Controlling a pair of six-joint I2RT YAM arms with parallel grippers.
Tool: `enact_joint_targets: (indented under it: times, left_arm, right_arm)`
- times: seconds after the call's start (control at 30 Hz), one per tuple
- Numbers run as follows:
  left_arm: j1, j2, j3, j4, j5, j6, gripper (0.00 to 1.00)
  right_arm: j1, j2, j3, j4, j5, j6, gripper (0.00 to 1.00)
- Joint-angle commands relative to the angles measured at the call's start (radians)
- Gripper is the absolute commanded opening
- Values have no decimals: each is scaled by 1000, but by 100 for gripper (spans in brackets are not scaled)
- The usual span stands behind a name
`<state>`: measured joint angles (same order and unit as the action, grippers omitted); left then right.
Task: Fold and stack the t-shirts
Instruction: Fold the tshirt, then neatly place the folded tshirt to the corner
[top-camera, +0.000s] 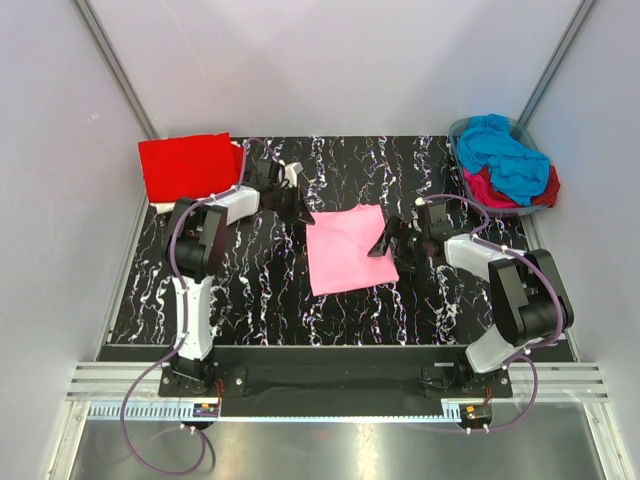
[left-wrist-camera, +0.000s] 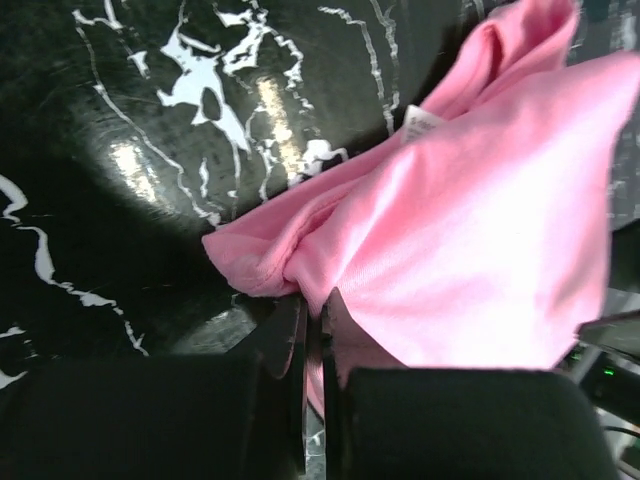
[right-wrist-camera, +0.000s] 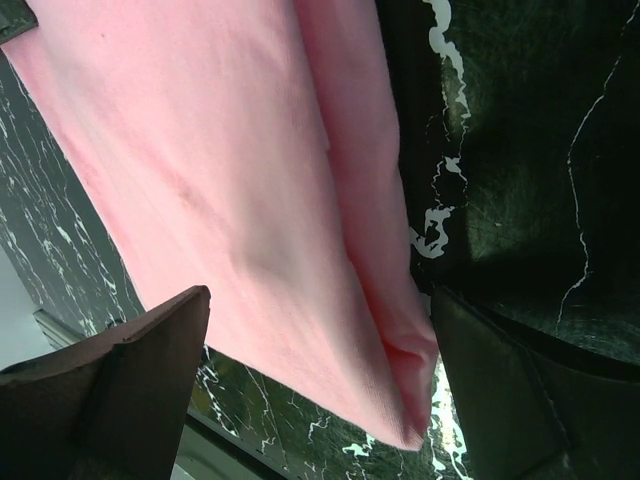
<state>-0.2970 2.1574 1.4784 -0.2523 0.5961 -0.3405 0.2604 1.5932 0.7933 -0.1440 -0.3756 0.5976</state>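
Note:
The light pink t-shirt (top-camera: 345, 250) lies folded in a rough square mid-table. It fills the right part of the left wrist view (left-wrist-camera: 480, 230) with its white neck label (left-wrist-camera: 418, 122) showing. My left gripper (top-camera: 300, 208) is at its far left corner, shut on a bunched fold of pink cloth (left-wrist-camera: 312, 305). My right gripper (top-camera: 385, 243) is at its right edge, open, jaws either side of the shirt's corner (right-wrist-camera: 320, 300) without pinching it. A folded red t-shirt (top-camera: 187, 166) lies at the far left. A bright blue t-shirt (top-camera: 505, 155) and a magenta one (top-camera: 490, 188) sit in the basket.
The grey-rimmed plastic basket (top-camera: 457, 130) stands at the far right corner, heaped with shirts. The black marbled table (top-camera: 260, 300) is walled by pale panels on three sides. A metal rail (top-camera: 330, 385) runs along the near edge by the arm bases.

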Motion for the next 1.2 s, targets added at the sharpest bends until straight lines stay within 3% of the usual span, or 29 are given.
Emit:
enact_joint_targets:
  times: [0.0, 0.23, 0.43, 0.73, 0.93, 1.17]
  left_arm:
    - [18, -27, 19, 65, 111, -66, 0]
    - [27, -129, 166, -221, -8, 38, 0]
    - [59, -160, 359, -490, -146, 162, 0]
    - [104, -165, 585, -711, -366, 281, 0]
    - [174, -229, 617, -691, -409, 271, 0]
    - [179, -384, 605, -598, -450, 293, 0]
  right_arm:
    - [-9, -5, -8, 35, -2, -9, 100]
    - [-27, -134, -109, 119, 1, 14, 100]
    - [-39, -79, -78, 109, -34, 10, 100]
    - [-55, -70, -88, 126, -63, 11, 99]
    - [-64, -52, -88, 133, -80, 14, 100]
    - [-78, -35, -88, 135, -114, 14, 100]
